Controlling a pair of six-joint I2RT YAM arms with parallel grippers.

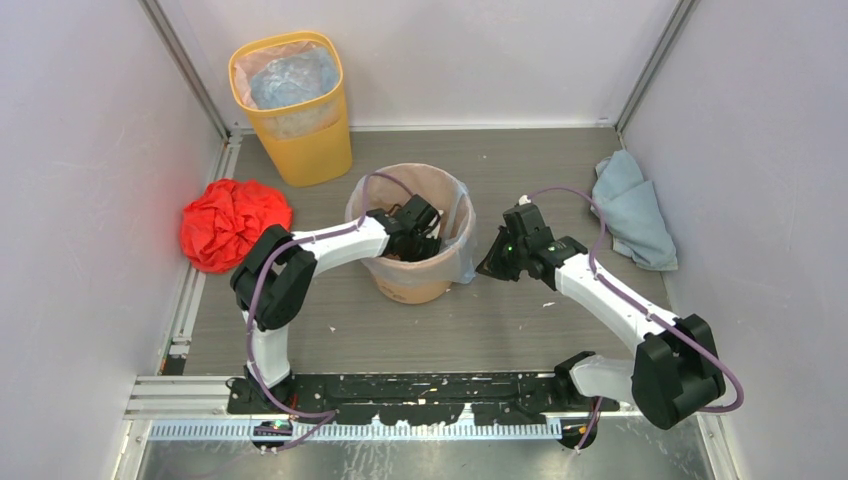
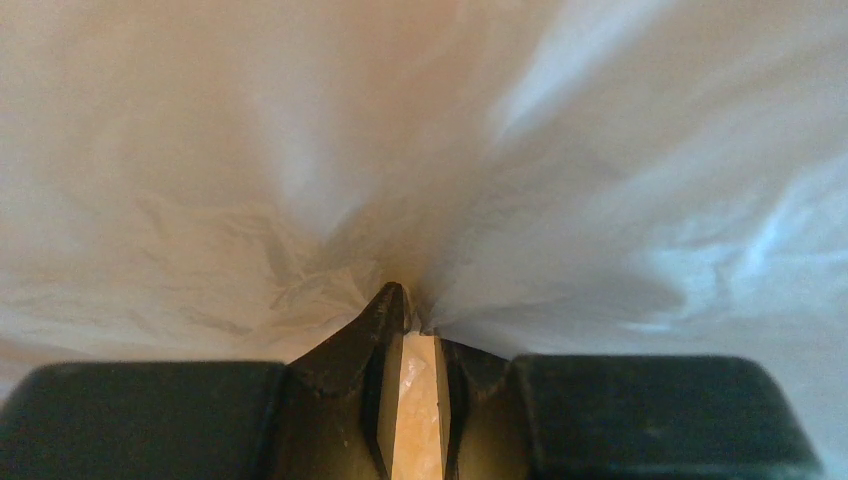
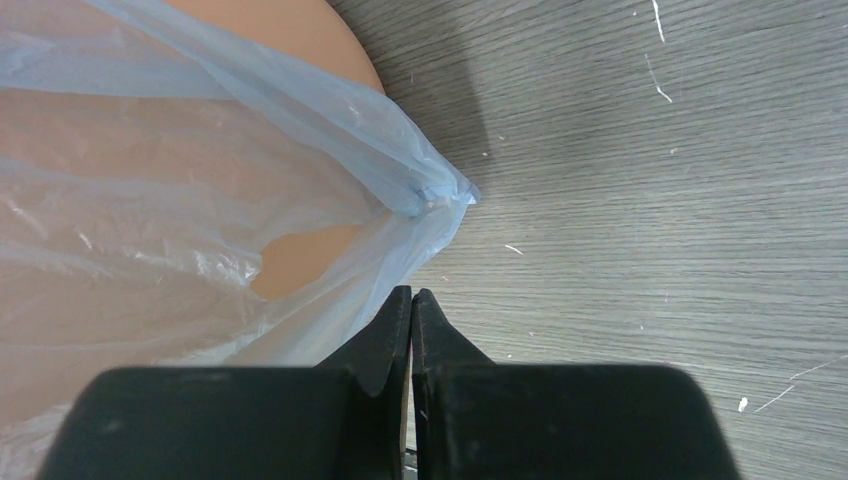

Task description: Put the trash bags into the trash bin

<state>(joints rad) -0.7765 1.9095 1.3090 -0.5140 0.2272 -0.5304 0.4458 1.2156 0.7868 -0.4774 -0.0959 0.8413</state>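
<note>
The left hand (image 1: pixel 422 238) (image 2: pixel 405 300) reaches down inside the orange trash bin (image 1: pixel 410 285), its fingers clenched on a pucker of the thin translucent trash bag (image 2: pixel 250 200) that lines it. The bin stands upright mid-bench (image 1: pixel 450 335), the bag's film draped over its rim (image 1: pixel 463 240). The right hand (image 1: pixel 488 266) (image 3: pixel 411 295) sits just beside the bin's right wall, jaws pressed together near a knotted corner of the bag (image 3: pixel 440 195); whether film is caught between them I cannot tell. A crumpled red trash bag (image 1: pixel 233 222) lies at the left, a lined yellow bin (image 1: pixel 310 150) behind, a pale-blue bundle (image 1: pixel 630 205) at the right.
</note>
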